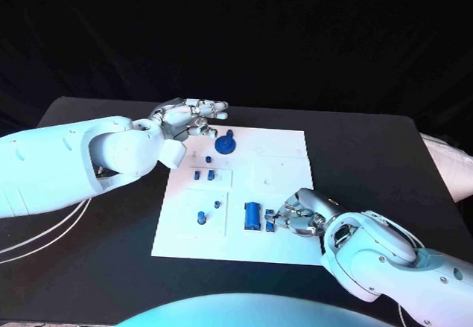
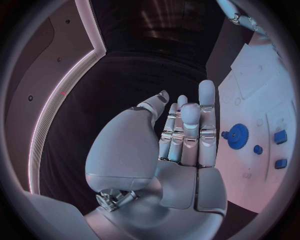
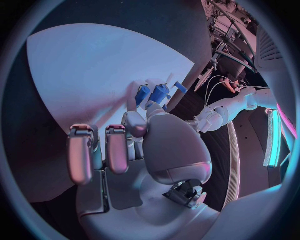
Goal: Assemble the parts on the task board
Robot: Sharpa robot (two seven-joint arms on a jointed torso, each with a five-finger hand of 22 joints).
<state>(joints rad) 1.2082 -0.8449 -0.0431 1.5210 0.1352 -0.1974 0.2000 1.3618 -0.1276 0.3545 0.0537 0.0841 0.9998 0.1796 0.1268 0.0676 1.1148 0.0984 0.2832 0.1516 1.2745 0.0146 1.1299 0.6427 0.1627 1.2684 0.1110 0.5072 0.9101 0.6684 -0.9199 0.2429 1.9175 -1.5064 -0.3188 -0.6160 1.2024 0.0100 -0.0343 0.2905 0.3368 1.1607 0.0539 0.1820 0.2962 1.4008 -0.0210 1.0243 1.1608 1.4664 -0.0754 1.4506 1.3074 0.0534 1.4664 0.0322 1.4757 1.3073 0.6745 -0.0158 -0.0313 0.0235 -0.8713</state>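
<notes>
A: Right hand (image 1: 298,214) position? Empty, above a small blue plastic part (image 3: 153,94) at the near right of the flat white task board (image 1: 281,147), beside the long blue block (image 1: 253,214).

B: Lower slowly toward the part (seat not visible). Left hand (image 1: 188,117): fingers straight, holding nothing, hovering near the round blue gear (image 1: 226,144).

Right hand (image 1: 298,214) above the task board (image 1: 281,147): in the head view, its fingertips cover the middle of a small blue part (image 1: 269,221), so whether that part is gripped or merely below the hand cannot be told from that view alone. In the right wrist view, the palm hides the lower portions of the blue parts (image 3: 154,93) ahead of the fingers. In the left wrist view, the board (image 2: 265,80) is cut off by the circle's rim. The small blue pegs (image 1: 201,217) are too small to identify.
</notes>
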